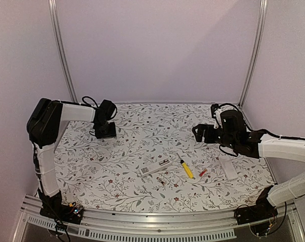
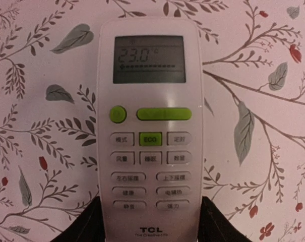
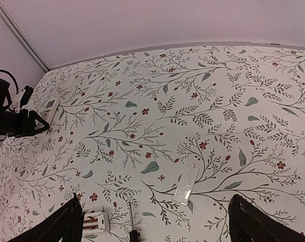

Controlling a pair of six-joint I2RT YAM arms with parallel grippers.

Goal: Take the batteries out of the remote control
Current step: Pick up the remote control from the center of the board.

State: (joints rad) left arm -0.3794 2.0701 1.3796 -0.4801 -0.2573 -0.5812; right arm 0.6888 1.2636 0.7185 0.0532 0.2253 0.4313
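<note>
A white TCL remote control lies face up on the floral table at the back left. My left gripper straddles its lower end, with the fingers close against both edges; whether they press on it does not show. A second white remote control lies mid-table, its back compartment open with red-orange batteries inside. One loose red battery lies to the right of the yellow-handled tool. My right gripper hovers wide open and empty above the table, right of centre.
A clear-white battery cover lies loose on the table near my right arm, also seen as the cover from above. Metal frame posts and pale walls bound the back and sides. My left gripper shows far off in the right wrist view.
</note>
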